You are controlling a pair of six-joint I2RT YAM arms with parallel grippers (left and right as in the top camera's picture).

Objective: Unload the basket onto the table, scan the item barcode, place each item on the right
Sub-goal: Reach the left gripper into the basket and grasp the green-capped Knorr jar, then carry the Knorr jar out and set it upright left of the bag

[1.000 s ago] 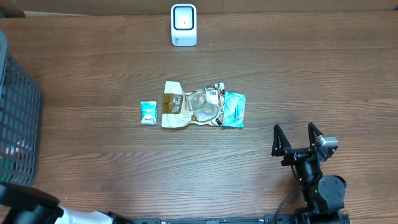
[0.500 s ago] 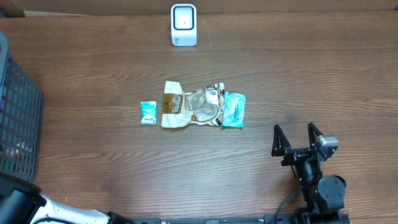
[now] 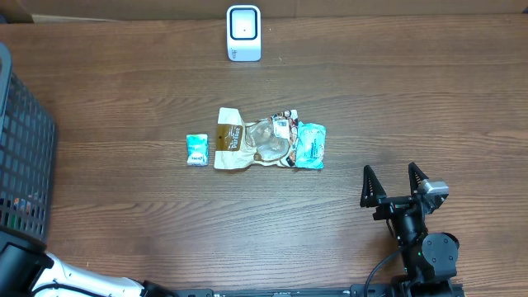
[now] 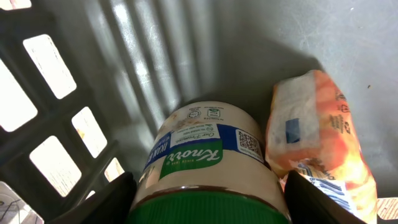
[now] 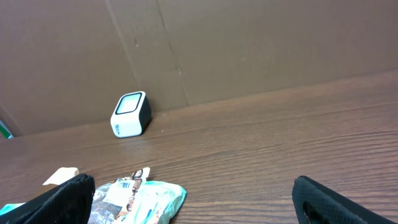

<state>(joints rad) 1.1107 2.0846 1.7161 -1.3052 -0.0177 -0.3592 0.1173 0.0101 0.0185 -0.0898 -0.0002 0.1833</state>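
Observation:
In the left wrist view, a Knorr jar (image 4: 205, 149) with a green lid and a white label lies inside the grey basket (image 4: 56, 112). My left gripper (image 4: 209, 190) is closing on the jar, one black finger at each side just below the lid. A small printed code shows on the jar's label. The white scanner (image 3: 243, 33) stands at the table's far edge and also shows as the scanner (image 5: 131, 114) in the right wrist view. My right gripper (image 3: 397, 183) rests near the front right, open and holding nothing. From overhead the left gripper shows in part at the left edge.
An orange packet (image 4: 317, 130) lies against the jar's right side in the basket (image 3: 25, 165). Mid-table lie a small teal packet (image 3: 196, 150), a brown and white pouch (image 3: 235, 139) and a teal packet (image 3: 310, 145).
The part of the left arm seen at the overhead view's lower left corner has sunk lower and further left. The right arm and the packets have not moved.

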